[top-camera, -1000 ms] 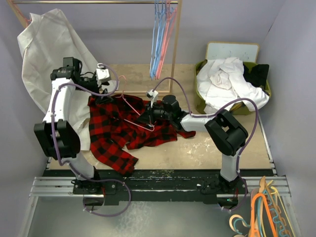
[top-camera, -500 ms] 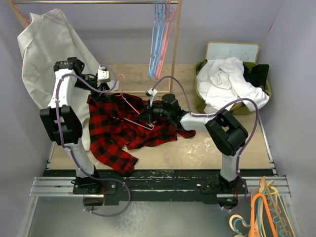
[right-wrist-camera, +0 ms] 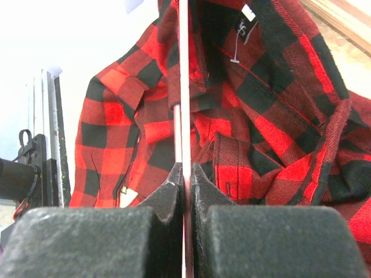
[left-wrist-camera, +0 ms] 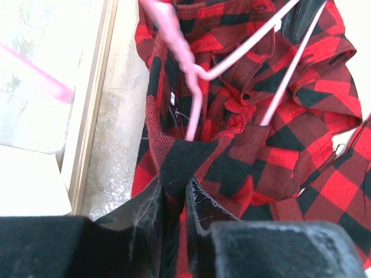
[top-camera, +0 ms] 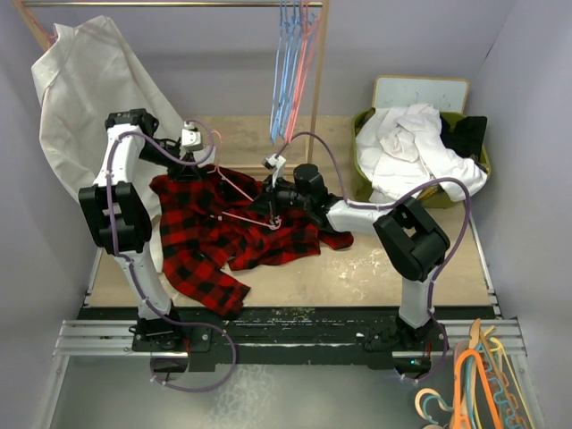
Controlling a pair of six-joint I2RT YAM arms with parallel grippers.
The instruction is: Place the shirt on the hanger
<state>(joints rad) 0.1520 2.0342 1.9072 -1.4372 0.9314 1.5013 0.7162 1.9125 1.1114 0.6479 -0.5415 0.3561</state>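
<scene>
In the middle of the tabletop (top-camera: 393, 259) the shirt (top-camera: 223, 241) lies crumpled, one sleeve trailing toward the near edge. The hanger (right-wrist-camera: 184, 69) lies tilted across its upper part. In the left wrist view, one pink limb dips behind a fold of plaid near the collar. How much of the hanger is actually inside the shirt cannot be told.

The left gripper (left-wrist-camera: 175, 185) is clenched on a bunched fold of the shirt, just below where that limb disappears. The right gripper (right-wrist-camera: 184, 174) is pinched on a thin straight bar of the hanger, with the cloth right behind it.

Both holds look slight. The left one has only a small wad of flannel, so a hard pull could strip it out of the jaws. It could also drag the whole shirt across the tabletop instead of opening the neck.

The right one grips a narrow bar, which could swivel or slide between the pads. Then the hanger end would dig into a fold rather than run into the shoulder.

The two arms work close together here, so their cables may snag the hook. To the left a white garment (top-camera: 80, 80) hangs near the left arm, and a wide swing could brush it.
</scene>
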